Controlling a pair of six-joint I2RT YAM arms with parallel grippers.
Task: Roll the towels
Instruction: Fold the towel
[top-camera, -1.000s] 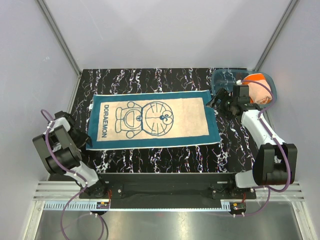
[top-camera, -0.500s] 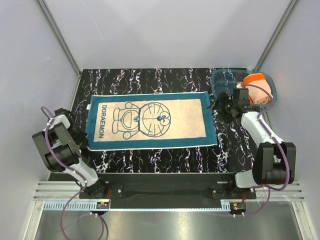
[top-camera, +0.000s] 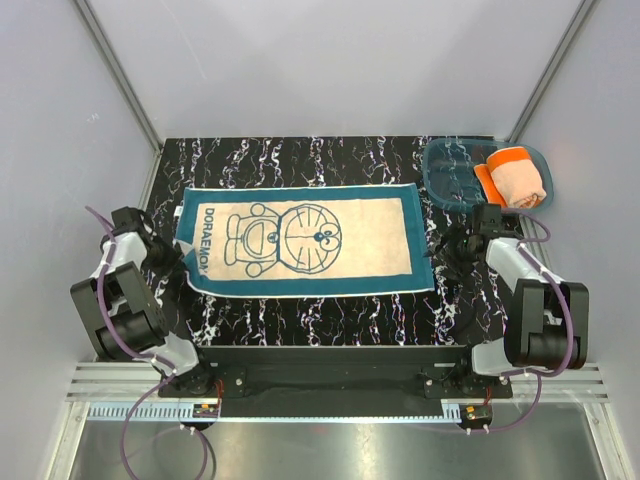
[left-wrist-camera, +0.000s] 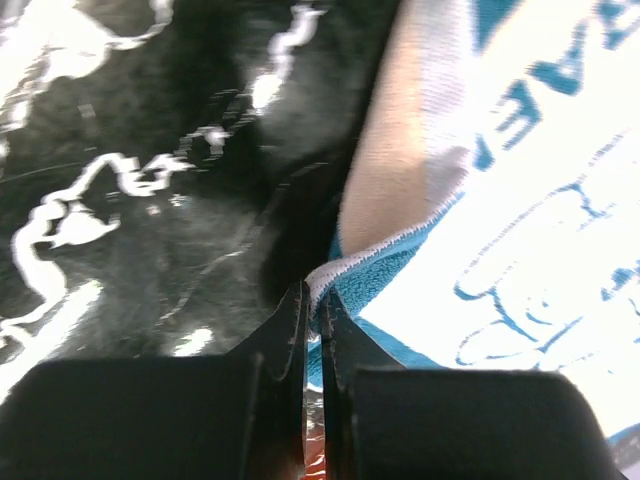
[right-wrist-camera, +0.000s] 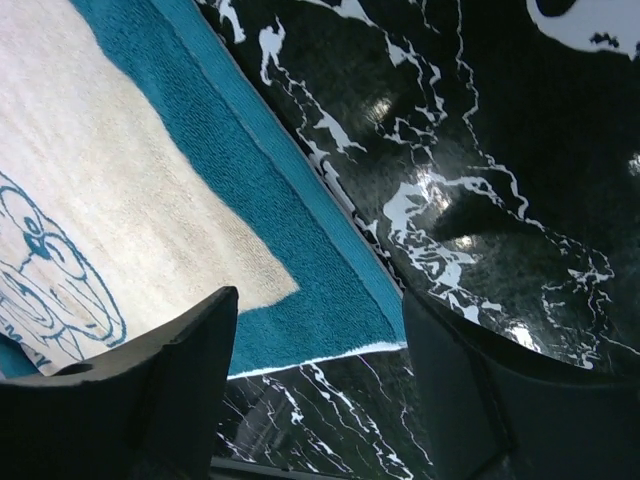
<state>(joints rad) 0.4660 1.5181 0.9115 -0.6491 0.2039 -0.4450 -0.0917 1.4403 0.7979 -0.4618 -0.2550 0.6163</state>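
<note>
This is a robotics lab test cell, not a home or a shop. Plain pale panel walls (top-camera: 330, 60) close in the work area on three sides, joined at the corners by slanted aluminium struts (top-camera: 118, 75). A table (top-camera: 330, 155) with a black marble-patterned top fills the enclosure. The left arm (top-camera: 120, 300) and the right arm (top-camera: 545, 320), both black and white, are bolted to a black base bar (top-camera: 330, 362) at the near edge. Purple cables (top-camera: 124, 432) loop down past slotted aluminium rails (top-camera: 330, 398).
</note>
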